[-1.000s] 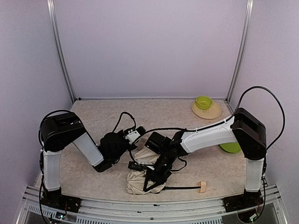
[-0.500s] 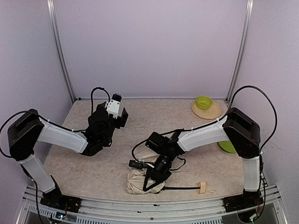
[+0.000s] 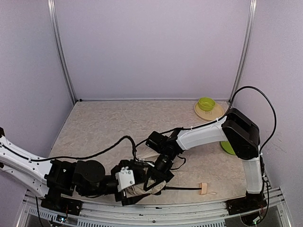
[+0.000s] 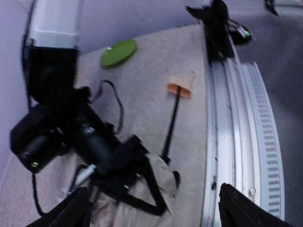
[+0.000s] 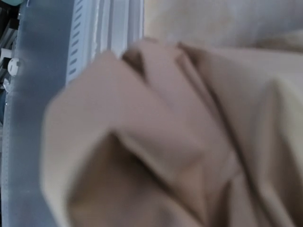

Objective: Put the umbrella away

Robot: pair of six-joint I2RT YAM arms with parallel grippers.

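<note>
Cream umbrella (image 5: 189,118) with black shaft (image 3: 182,189) and beige handle (image 3: 204,188); lime-green bowl (image 3: 206,103) on a tan plate (image 3: 216,114).

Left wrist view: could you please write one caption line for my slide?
Right gripper down on the cream umbrella; its black shaft leads to the beige handle, green plate behind.

The umbrella (image 3: 147,190) is laid flat at the near edge, about the middle. Its cream fabric is crumpled into a loose bundle. A thin black shaft (image 3: 182,189) is stretched rightward to a small beige handle (image 3: 204,188).
</note>
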